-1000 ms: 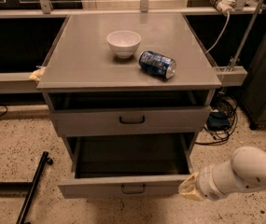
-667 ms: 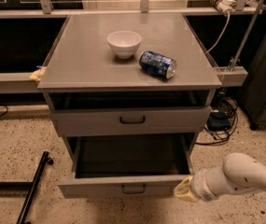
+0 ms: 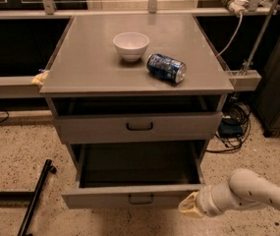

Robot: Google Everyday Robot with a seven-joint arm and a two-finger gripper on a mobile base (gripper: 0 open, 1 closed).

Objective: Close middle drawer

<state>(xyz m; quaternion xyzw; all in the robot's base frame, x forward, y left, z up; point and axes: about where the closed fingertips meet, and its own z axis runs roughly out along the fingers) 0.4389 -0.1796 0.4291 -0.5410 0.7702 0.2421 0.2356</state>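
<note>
Camera view shows the middle drawer [image 3: 100,199] pulled far out at the lower centre of the frame. Its deep box is open to view and looks bare, and its low front with the small dark loop handle [image 3: 140,199] faces the bottom edge. The gripper [image 3: 187,208] sits at the lower right, at the right end of that front, touching it or just beside it. It is clenched shut. The pale arm [image 3: 257,193] reaches in from the right edge. Above, the taller-fronted drawer [image 3: 179,128] stands slightly proud of the cabinet, and on the desk [image 3: 80,68] a white bowl [image 3: 130,45] and a blue can [image 3: 166,68] lying on its side rest near each other. The step in hand looks to be the push. To do it well, the contact should probably move from the corner toward the centre of the front, near the handle, since a push at one end may skew the box on its runners and jam it. The force should run straight toward the back of the cabinet, level and steady. A gentle finish matters, because a hard stop could jolt the cabinet and set the can rolling.
</note>
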